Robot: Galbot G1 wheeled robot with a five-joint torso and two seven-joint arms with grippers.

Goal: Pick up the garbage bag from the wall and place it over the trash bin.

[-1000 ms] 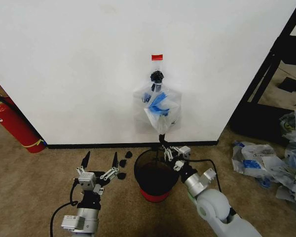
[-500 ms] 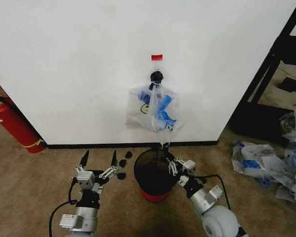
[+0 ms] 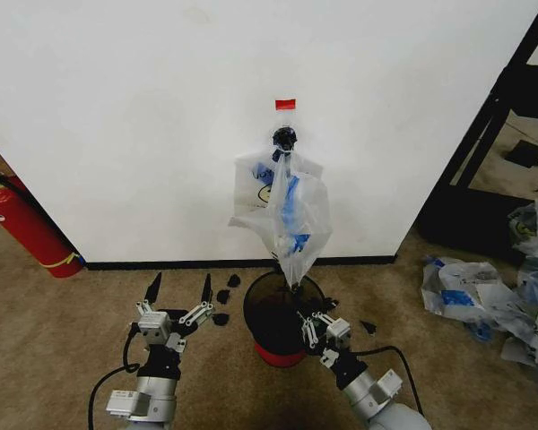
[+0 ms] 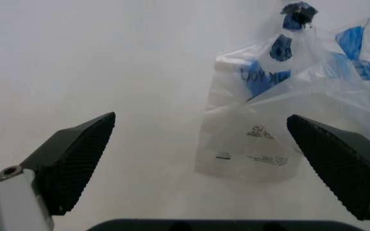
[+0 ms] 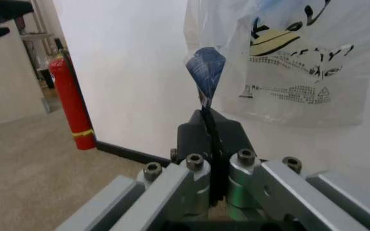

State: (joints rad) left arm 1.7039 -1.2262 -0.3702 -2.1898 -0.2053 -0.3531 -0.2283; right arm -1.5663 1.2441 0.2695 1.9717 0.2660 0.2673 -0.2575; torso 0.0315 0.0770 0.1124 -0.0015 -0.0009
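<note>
The garbage bag (image 3: pixel 296 210), thin whitish plastic with blue patches, hangs from a black hook (image 3: pixel 285 138) on the white wall and is stretched down to a point above the trash bin (image 3: pixel 267 315). The bin is black wire mesh with a red base. My right gripper (image 3: pixel 307 317) sits over the bin's near rim, shut on the bag's blue-taped handle (image 5: pixel 204 70). Left of the bin, my left gripper (image 3: pixel 179 288) is open and empty, facing the wall (image 4: pixel 201 117). A flatter smiley bag (image 4: pixel 249 139) hangs behind.
A red fire extinguisher (image 3: pixel 22 224) stands at the left by the wall. Several plastic bags (image 3: pixel 484 291) lie piled on the carpet at the right, beside a black frame (image 3: pixel 493 112). Small black bits (image 3: pixel 224 294) lie next to the bin.
My right gripper has drawn back toward me and lower, pulling the bag's handle so the bag stretches out from the wall. The left arm has not moved.
</note>
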